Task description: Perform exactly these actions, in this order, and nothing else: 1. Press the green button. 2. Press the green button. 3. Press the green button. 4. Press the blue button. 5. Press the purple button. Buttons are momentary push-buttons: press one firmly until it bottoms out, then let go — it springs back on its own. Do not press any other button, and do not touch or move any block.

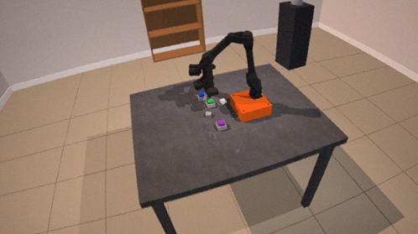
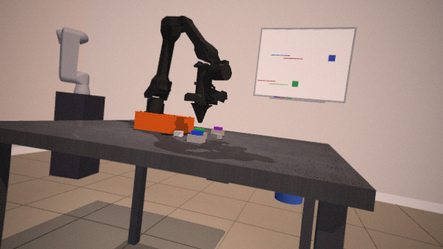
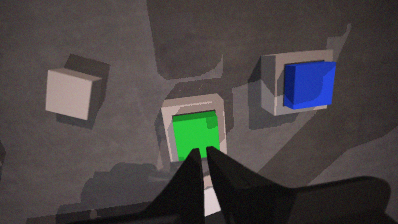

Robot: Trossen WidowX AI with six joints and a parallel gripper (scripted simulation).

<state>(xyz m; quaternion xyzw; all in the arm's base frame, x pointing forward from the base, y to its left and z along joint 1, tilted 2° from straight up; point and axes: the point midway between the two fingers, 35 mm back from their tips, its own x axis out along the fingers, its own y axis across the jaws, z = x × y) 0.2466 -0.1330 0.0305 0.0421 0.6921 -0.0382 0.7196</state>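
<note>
The green button stands raised in its pale housing. My gripper is shut and empty, pointing down, with its tips above the green button; in the wrist view they overlap its near edge. The exterior view shows the tips a little above button height, with no contact visible. The blue button stands raised on one side of the green one. The purple button stands raised on the other side, farther off, outside the wrist view.
A white block lies between the green button and the orange base; the fingers partly hide it in the wrist view. A pale block lies between the green and purple buttons.
</note>
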